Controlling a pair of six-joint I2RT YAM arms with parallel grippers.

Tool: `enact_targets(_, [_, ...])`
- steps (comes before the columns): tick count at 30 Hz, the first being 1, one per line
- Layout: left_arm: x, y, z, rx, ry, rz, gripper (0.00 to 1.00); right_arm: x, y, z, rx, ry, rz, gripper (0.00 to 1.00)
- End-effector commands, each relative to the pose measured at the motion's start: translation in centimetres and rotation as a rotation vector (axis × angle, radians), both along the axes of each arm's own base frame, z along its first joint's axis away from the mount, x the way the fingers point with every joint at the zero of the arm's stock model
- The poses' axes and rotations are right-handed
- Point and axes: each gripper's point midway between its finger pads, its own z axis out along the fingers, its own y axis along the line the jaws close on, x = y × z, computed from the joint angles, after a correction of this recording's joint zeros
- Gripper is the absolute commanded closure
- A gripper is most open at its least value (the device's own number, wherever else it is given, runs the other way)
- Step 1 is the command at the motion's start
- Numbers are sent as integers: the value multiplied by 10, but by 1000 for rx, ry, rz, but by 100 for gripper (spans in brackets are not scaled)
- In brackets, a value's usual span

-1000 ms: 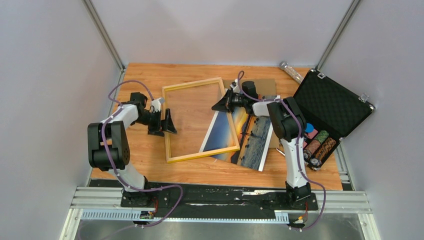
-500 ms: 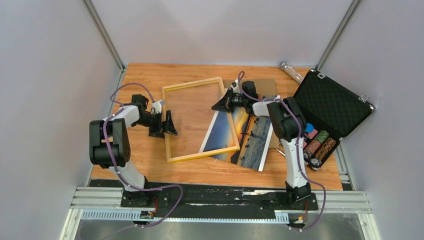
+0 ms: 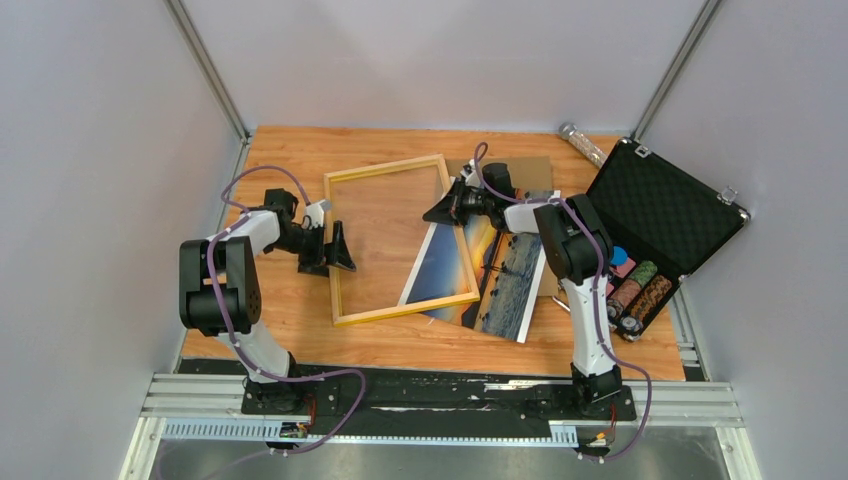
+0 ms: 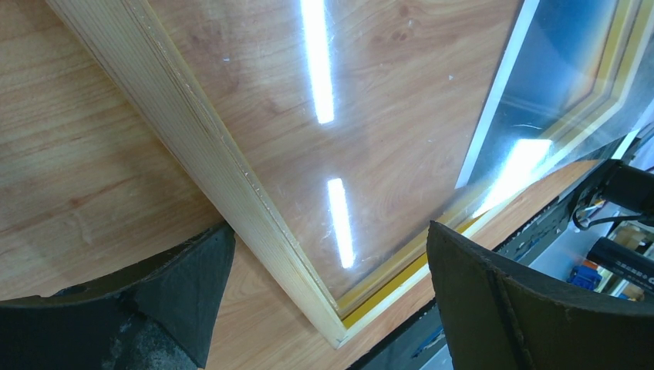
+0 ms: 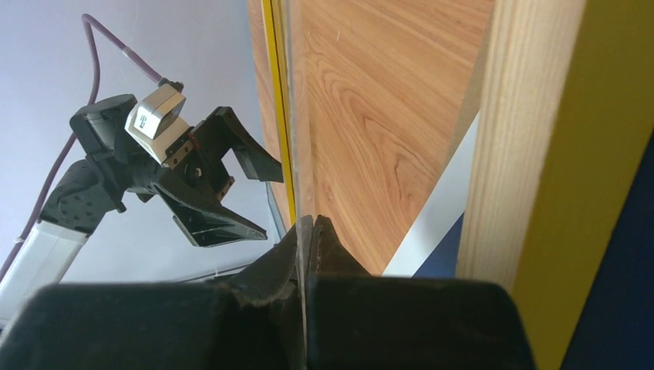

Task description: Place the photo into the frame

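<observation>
Your left claw (image 3: 335, 254) gapes at the left rail of the yellow frame (image 3: 400, 166); your right claw (image 3: 432, 214) is pinched together at its right rail. The frame overlaps the sunset photo (image 3: 510, 280).

Open black case (image 3: 665, 215) (foam-lined) holds what look like poker chips (image 3: 637, 287).

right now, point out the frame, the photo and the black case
the frame (image 3: 405, 308): top view, near rail
the photo (image 3: 510, 285): top view, part right of the frame
the black case (image 3: 665, 215): top view, foam-lined lid
</observation>
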Motion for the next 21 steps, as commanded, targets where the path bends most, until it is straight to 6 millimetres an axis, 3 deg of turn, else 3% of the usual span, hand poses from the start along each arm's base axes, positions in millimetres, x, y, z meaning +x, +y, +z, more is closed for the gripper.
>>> enact_targets(1, [-5,-26,9,-110,2,-44,0,-16,14,-12,-83,-27,25,100])
enact_targets(21, [-4,-28,11,-111,-5,-52,0,-9,16,-17,-181,-105,30,100])
